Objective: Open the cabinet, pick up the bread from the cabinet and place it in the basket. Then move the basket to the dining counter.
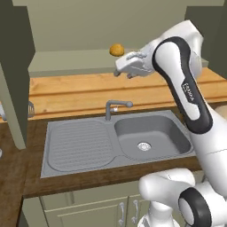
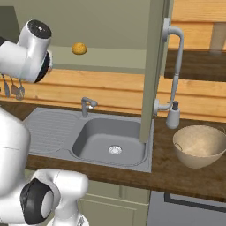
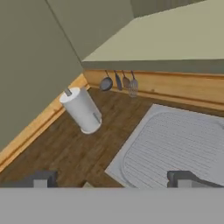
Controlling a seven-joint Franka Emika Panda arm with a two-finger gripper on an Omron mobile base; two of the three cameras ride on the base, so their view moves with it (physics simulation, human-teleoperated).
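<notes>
Nearest us, the dark wood table carries the grey sink, its ribbed drainboard to the left and the short grey tap at its back edge. In the right base view the basket sits on the table to the right of the sink, near the front edge and just below the open cabinet door's long grey handle.

Above the sink, we see the white arm bend over the basin, its tool raised at the level of the open cabinet's lower edge. From the hand view its two dark tips stand well apart, the tool open and holding nothing, looking down on the drainboard's left rim, a white paper-towel roll upright on bare wood, and a row of hanging utensils on the light wood backsplash.

Farther back, the cabinet stands open, one door swung out at the left of the left base view and the other door edge-on in the right base view, hanging over the sink's right rim. The bread rests alone on the cabinet's pale shelf, just beyond and slightly left of the tool, with free shelf on both sides of it.
</notes>
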